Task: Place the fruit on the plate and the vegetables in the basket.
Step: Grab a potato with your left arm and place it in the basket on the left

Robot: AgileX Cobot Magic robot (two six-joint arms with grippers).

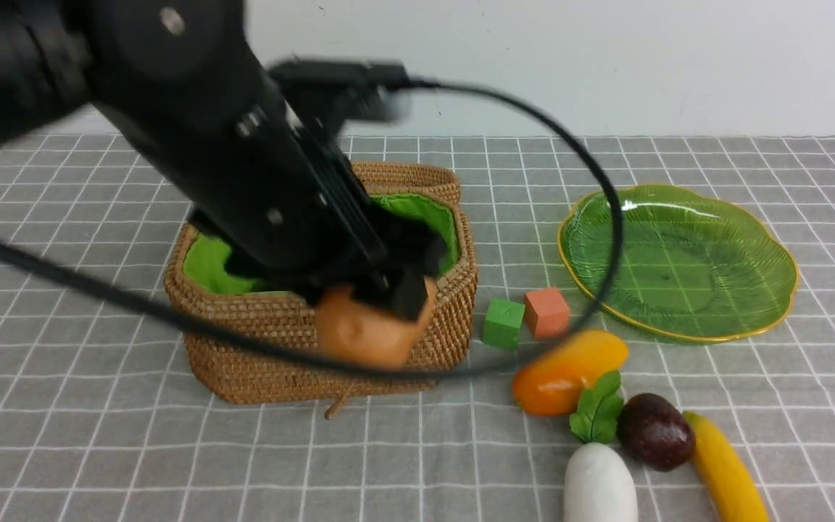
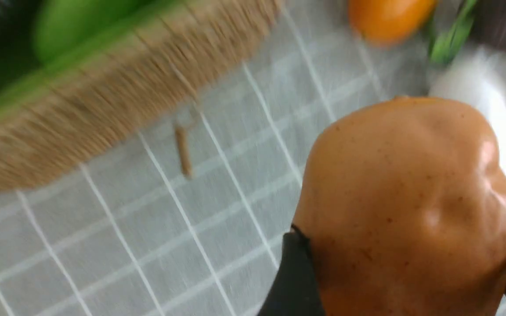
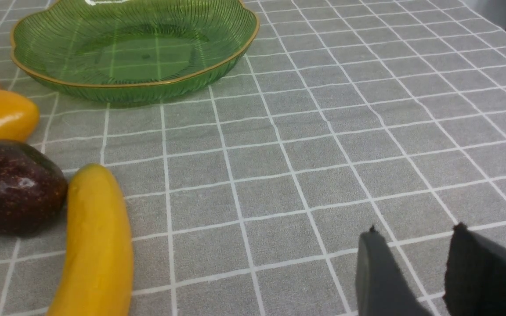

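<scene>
At the centre of the front view, the left tool grasped the potato in the air before the front wall of the basket, not yet over it. Released early, it would probably drop on the table. The right tool stood parted, empty.

Speckled brown-orange potato, my left end effector black against it. Brown woven basket, bright green lining. See-through green ribbed plate, gold rim. Orange-yellow mango, dark maroon round fruit, yellow banana, white radish, green leaves. Grey desk cloth, white grid.
</scene>
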